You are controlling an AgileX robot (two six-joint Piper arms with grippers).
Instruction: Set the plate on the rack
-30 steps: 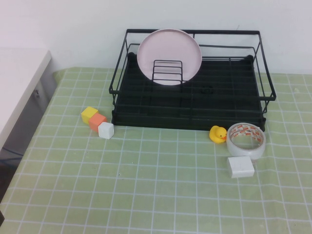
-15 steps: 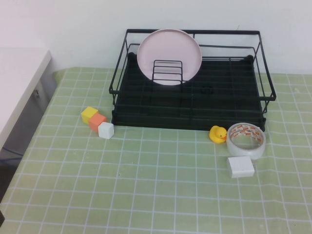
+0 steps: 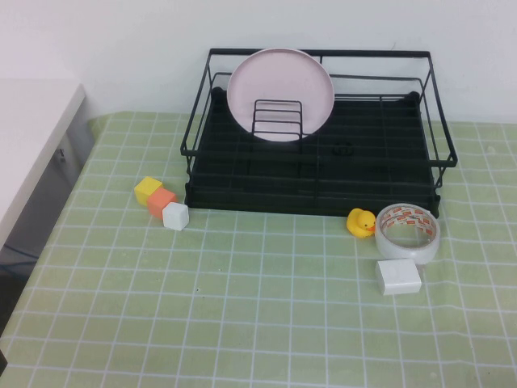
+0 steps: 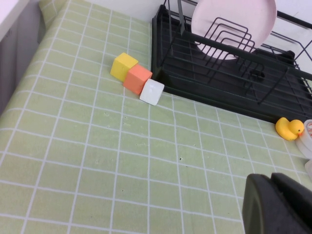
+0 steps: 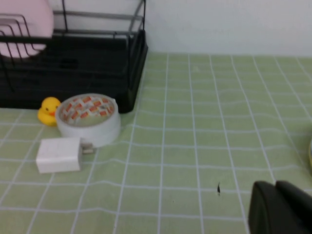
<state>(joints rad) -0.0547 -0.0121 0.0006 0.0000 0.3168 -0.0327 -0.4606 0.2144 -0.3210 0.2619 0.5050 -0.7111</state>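
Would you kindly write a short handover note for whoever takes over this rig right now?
Left pincer: shut, holding nothing, drawn back above the table's near side, out of the high view.
Right pincer: shut, holding nothing, pulled back over the table right of the tape roll.
Plate: standing on edge in the rack, behind the small upright wire holder at its back left.
Done: the plate is on the rack, neither pincer touching it.
Left: apparently nothing; at most check that the plate sits steady.
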